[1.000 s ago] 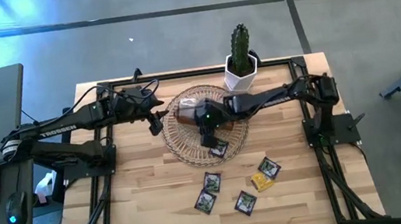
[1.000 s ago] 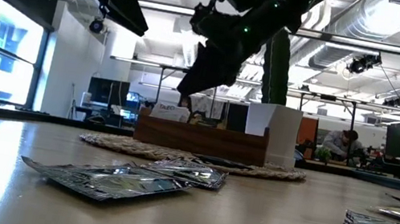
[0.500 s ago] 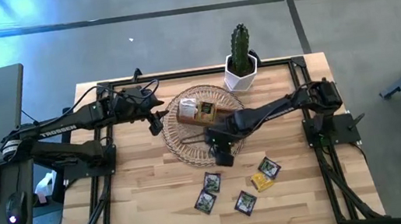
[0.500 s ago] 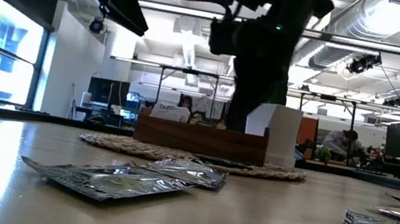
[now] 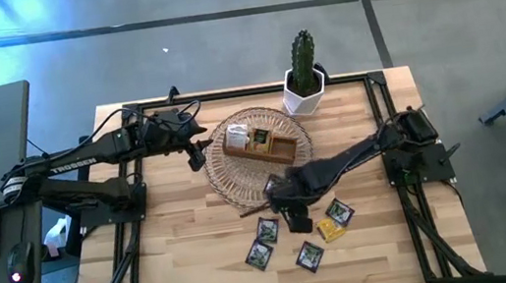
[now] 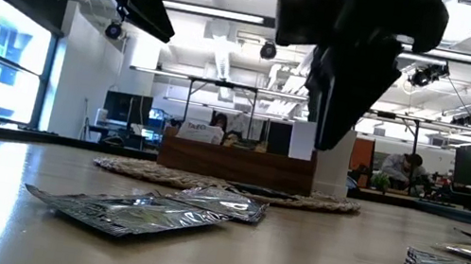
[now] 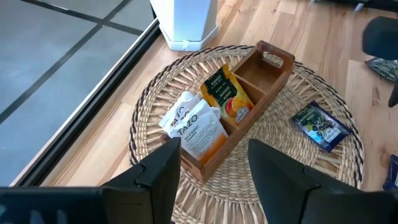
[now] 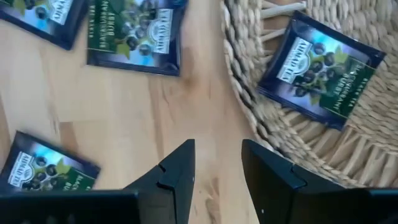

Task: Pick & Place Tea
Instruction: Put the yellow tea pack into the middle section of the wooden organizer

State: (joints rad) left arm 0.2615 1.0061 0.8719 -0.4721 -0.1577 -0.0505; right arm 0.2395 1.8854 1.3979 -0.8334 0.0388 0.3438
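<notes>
Several tea packets lie flat on the wooden table near its front: dark ones (image 5: 267, 229) (image 5: 259, 253) (image 5: 309, 255) (image 5: 339, 212) and a yellow one (image 5: 331, 230). One more dark packet (image 8: 320, 62) lies on the wicker basket's (image 5: 229, 180) rim. A wooden compartment box (image 5: 258, 143) on the basket holds white-orange (image 7: 196, 124) and yellow (image 7: 224, 93) packets. My right gripper (image 8: 217, 168) hangs open above bare wood, pointing down, between the basket's near edge and the loose packets. My left gripper (image 7: 211, 168) waits open above the basket's left side.
A potted cactus in a white pot (image 5: 304, 80) stands at the table's far edge behind the basket. Black frame rails (image 5: 136, 227) run along the table's sides. Bare wood lies left of the loose packets (image 5: 189, 250).
My right gripper has swung from above the basket's middle toward the table's near edge, past the basket's rim, and now hangs over bare wood short of the loose packets. It has tipped from slanting to pointing nearly straight down. The packets have stayed where they were.
</notes>
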